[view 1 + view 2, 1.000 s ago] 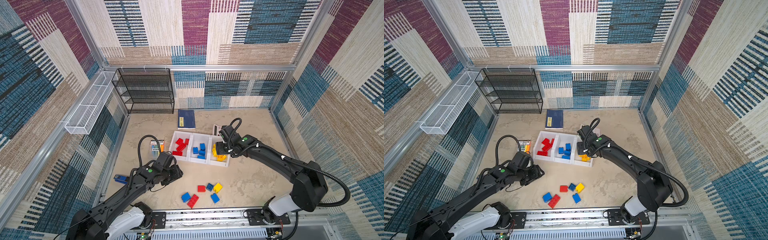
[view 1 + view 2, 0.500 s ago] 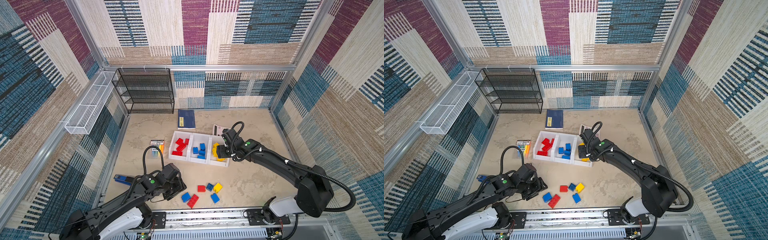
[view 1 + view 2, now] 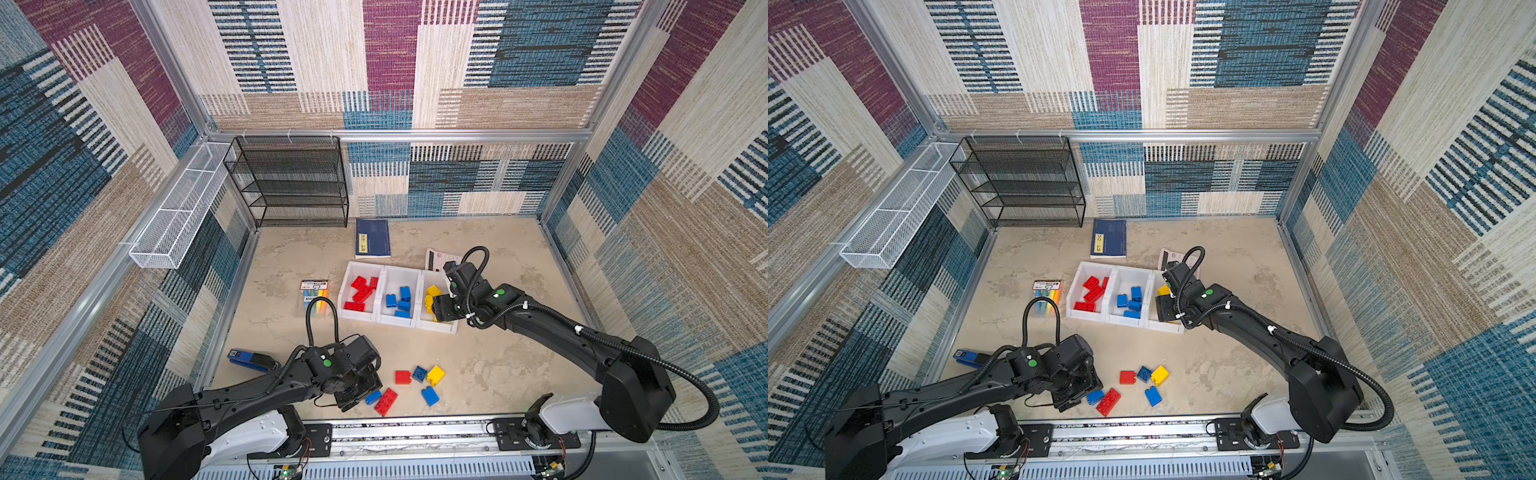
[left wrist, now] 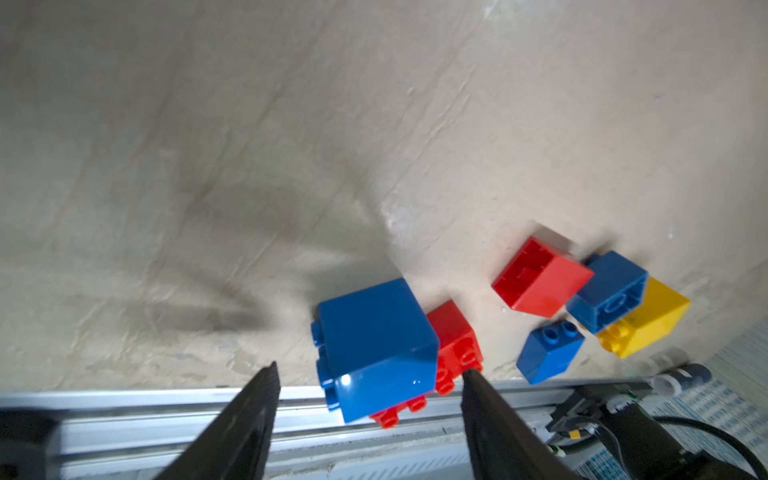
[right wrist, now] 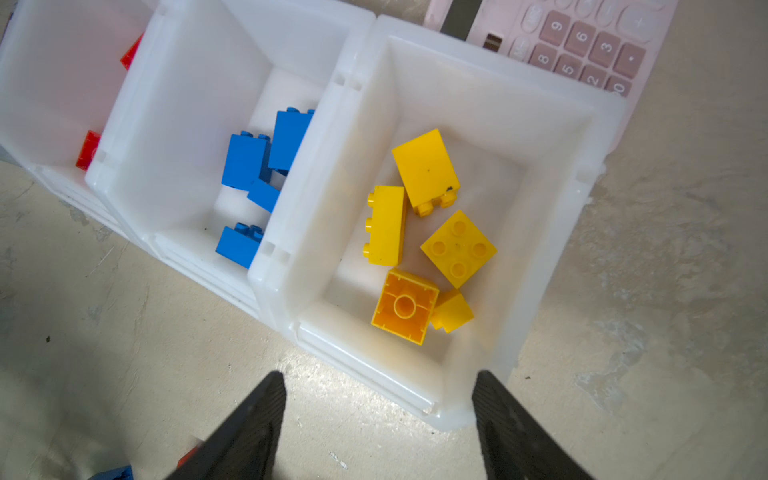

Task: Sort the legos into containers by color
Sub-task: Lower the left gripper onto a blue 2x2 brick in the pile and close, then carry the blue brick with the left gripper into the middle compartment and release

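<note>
Legos (image 3: pixel 402 377) lie loose; left gripper (image 4: pixel 370 369), jaws apart, lines up on a blue brick (image 4: pixel 374 345) to grab it; right gripper (image 5: pixel 379 375), spread and empty, overhangs the yellow bin (image 5: pixel 498 70).

Red, blue and yellow plastic bricks (image 4: pixel 376 349): smooth, glossy. White rectangular plastic bins (image 5: pixel 478 95): smooth, semi-translucent. Beige tabletop (image 4: pixel 249 124): matt, lightly textured.

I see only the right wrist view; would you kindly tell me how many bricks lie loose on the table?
Observer: Six legos by the front rail: three blue, two red, one yellow.
Operator: Thank you; where is the left pincer?
Observer: The left pincer is open, lined up on a blue brick.
Operator: What lies next to that brick?
Observer: A long red brick, apparently touching it.
</note>
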`<state>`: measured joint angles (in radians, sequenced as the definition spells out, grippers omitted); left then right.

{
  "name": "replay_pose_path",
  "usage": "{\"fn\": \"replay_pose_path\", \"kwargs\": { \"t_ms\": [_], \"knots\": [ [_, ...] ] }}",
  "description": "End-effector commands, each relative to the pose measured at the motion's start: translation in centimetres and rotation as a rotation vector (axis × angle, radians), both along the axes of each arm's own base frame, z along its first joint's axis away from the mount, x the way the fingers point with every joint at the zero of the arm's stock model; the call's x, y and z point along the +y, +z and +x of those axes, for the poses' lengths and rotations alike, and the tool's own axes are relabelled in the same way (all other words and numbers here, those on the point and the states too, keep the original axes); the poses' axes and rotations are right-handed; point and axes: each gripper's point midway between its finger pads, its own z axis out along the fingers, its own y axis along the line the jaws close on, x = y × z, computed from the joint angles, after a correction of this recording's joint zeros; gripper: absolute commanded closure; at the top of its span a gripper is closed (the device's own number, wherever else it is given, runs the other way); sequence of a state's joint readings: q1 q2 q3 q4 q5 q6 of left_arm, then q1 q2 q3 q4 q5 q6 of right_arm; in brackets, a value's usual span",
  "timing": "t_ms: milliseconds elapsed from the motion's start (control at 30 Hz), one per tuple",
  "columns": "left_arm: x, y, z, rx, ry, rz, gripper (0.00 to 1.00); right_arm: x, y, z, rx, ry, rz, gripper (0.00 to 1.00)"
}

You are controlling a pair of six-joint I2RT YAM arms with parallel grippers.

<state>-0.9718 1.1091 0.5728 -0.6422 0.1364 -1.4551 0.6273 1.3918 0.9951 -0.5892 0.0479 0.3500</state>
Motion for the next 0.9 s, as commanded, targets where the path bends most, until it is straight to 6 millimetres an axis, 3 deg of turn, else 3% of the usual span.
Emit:
{"fn": "replay_pose_path", "kwargs": {
  "t_ms": [0, 267, 500, 867],
  "knots": [
    [-0.2, -0.2, 0.5, 0.0, 0.03, 0.035, 0.28, 0.4, 0.6, 0.2, -0.033, 0.02, 0.026, 0.26],
    [-1.6, -0.6, 0.6, 0.021, -0.018, 0.078, 0.28, 0.2, 0.0, -0.4, -0.024, 0.029, 0.028, 0.26],
    [-1.0, -1.4, 0.1, 0.036, -0.017, 0.118, 0.31, 0.1, -0.4, -0.5, -0.019, 0.026, 0.027, 0.26],
    [-1.2, -1.4, 0.6, 0.008, -0.051, 0.126, 0.53, 0.2, -0.8, -0.6, -0.003, 0.023, 0.026, 0.27]
  ]
}}
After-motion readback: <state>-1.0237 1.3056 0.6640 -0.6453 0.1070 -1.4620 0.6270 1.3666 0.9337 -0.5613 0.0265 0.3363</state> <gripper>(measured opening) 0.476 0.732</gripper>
